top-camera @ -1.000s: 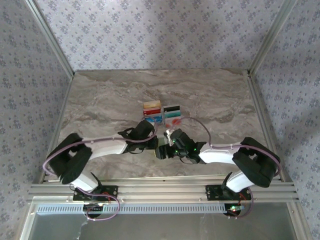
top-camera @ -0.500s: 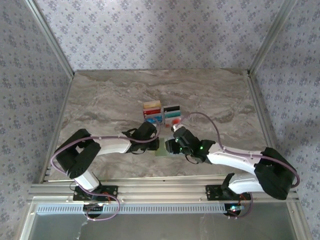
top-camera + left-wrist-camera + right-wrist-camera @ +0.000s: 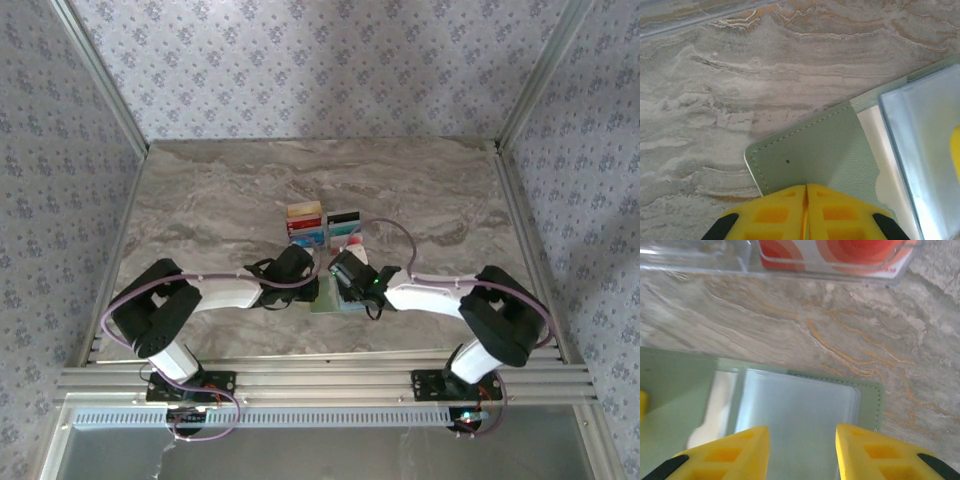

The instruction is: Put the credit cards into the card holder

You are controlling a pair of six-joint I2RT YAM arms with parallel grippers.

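The credit cards (image 3: 306, 227) stand in two short stacks in a clear rack beyond the arms, and a white-and-red one (image 3: 840, 252) shows at the top of the right wrist view. The sage-green card holder (image 3: 810, 150) (image 3: 322, 303) lies flat on the marble. My left gripper (image 3: 806, 192) (image 3: 303, 287) is shut, its tips down on the holder's green cover. My right gripper (image 3: 802, 440) (image 3: 346, 284) is open and hovers over a pale blue translucent panel (image 3: 795, 415) (image 3: 925, 150) lying on the holder. I cannot tell if that panel is a card or a window.
The clear card rack (image 3: 705, 257) sits just beyond the holder. Bare marble table (image 3: 200, 200) spreads to the left, right and back. Metal frame posts (image 3: 100, 75) and patterned walls close in the sides.
My right gripper has narrowed its jaws and swung in over the card holder's right half. The left gripper shifted slightly right and stays shut on the holder's cover.
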